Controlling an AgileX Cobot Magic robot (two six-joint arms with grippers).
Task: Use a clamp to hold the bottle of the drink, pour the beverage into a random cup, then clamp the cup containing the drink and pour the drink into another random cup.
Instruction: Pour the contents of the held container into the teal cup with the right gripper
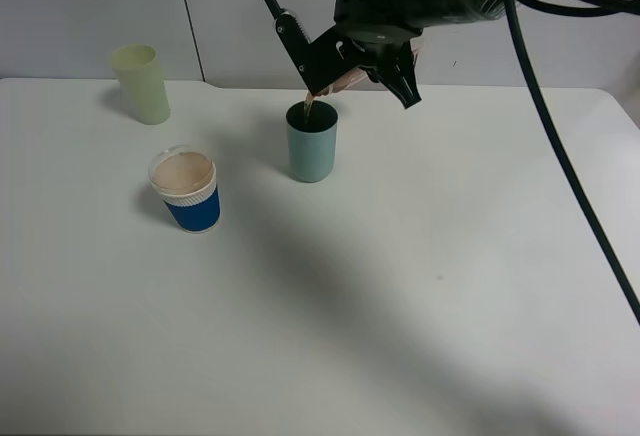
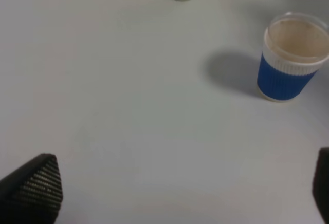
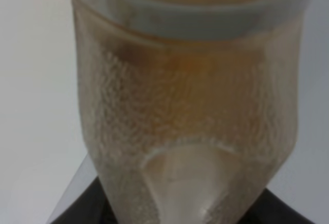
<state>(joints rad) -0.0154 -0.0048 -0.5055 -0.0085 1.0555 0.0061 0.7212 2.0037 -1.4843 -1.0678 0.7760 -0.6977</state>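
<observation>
Tilted bottle [image 3: 175, 106] over teal cup [image 1: 312, 146]; blue cup [image 1: 190, 201], pale tumbler [image 1: 141, 84] leftward — apart.

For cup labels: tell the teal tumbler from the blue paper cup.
The plain teal plastic tumbler is slim and smooth-sided; the white-rimmed blue paper cup is squat and ribbed. The tumbler's inside looks dark; the paper cup's shows beige near the rim. A tilted translucent bottle hangs over the tumbler, not the paper cup. Both stand upright.
</observation>
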